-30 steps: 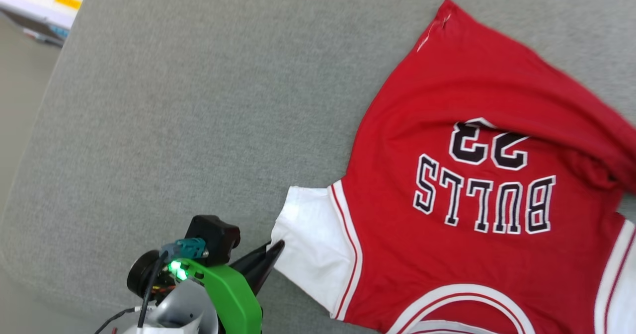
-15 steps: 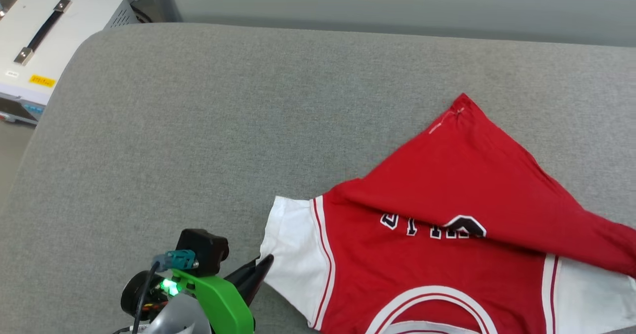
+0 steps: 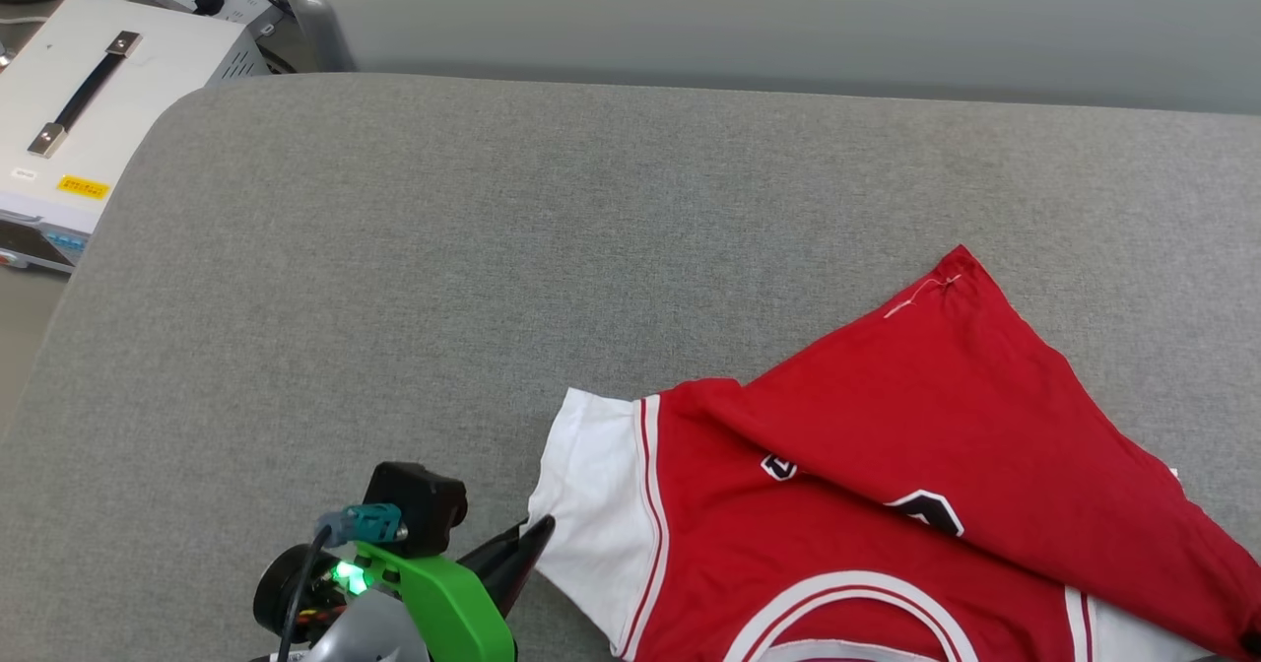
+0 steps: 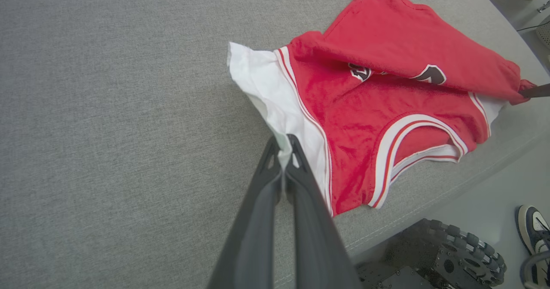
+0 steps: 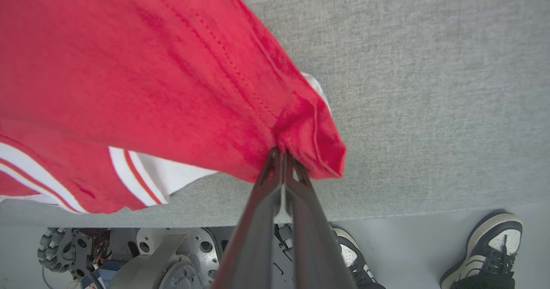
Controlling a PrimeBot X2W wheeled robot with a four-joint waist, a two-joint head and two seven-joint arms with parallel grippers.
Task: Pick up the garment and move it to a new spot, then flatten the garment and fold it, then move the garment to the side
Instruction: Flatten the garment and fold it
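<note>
Mid-fold: the left tool [image 4: 284, 146] was closed tight on the jersey T-shirt [image 3: 778, 554] sleeve, the right tool [image 5: 282, 155] gripped its hem, which lay over the chest. Moving it aside remained.

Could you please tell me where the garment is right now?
In the head view the garment lies at the lower right of the grey cushion, its white sleeve in the left gripper, a red corner in the right gripper.
</note>
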